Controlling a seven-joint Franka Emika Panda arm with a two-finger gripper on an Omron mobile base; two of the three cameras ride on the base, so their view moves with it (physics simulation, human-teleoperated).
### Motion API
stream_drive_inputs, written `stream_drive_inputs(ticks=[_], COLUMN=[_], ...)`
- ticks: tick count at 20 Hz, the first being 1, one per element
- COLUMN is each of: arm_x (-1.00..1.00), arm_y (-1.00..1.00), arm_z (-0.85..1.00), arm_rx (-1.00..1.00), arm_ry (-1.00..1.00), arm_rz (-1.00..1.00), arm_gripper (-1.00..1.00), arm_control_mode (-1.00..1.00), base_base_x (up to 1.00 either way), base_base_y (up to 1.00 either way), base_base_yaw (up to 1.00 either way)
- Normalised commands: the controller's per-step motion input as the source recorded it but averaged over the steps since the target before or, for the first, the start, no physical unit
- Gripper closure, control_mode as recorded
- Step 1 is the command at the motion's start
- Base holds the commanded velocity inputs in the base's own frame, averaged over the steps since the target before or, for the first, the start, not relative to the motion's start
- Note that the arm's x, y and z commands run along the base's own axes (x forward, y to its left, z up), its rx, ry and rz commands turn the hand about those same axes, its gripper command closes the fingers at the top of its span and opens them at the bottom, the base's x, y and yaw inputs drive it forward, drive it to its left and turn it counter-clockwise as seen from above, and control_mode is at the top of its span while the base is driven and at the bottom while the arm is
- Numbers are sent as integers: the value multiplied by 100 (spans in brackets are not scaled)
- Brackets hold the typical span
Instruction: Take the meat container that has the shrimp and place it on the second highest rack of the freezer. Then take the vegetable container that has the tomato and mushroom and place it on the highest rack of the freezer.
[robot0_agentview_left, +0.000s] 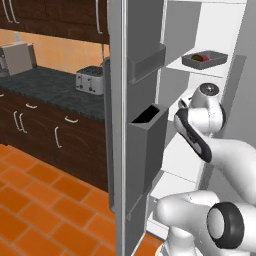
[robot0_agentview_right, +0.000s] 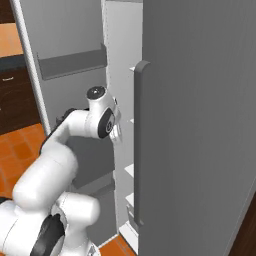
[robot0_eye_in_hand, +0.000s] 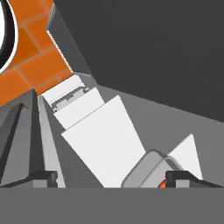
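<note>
Left base view: the freezer stands with its left door swung open, grey door bins on the inside of that door. On a high white shelf inside the freezer sits the vegetable container, a shallow grey tray carrying the dark-red tomato and a brown mushroom touching it. Below that shelf the white arm reaches into the freezer. Left of the freezer, a toaster stands on the dark table.

Right base view: the freezer's closed right door and its long vertical handle lie in front; the arm bends inward past the door edge, and its hand is visible just left of that edge.

Hand view: the two dark fingers stand wide apart, released, with nothing between them. Just at the right finger lies the rounded corner of the meat container on a white freezer shelf, with a bit of the orange shrimp peeking at the finger's edge.
</note>
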Motion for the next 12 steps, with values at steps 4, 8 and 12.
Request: stream_drive_inputs(ticks=[4,8,12], arm_x=[-100,-100,-100], arm_y=[41,35,49], arm_z=[40,4,-3], arm_rx=[-4,-8,-15], arm_ry=[0,0,0], arm_rz=[12,17,20], arm_gripper=[-100,-100,-100], arm_control_mode=[-100,-100,-100], base_base_x=[0,0,0], base_base_y=[0,0,0], base_base_yaw=[0,0,0])
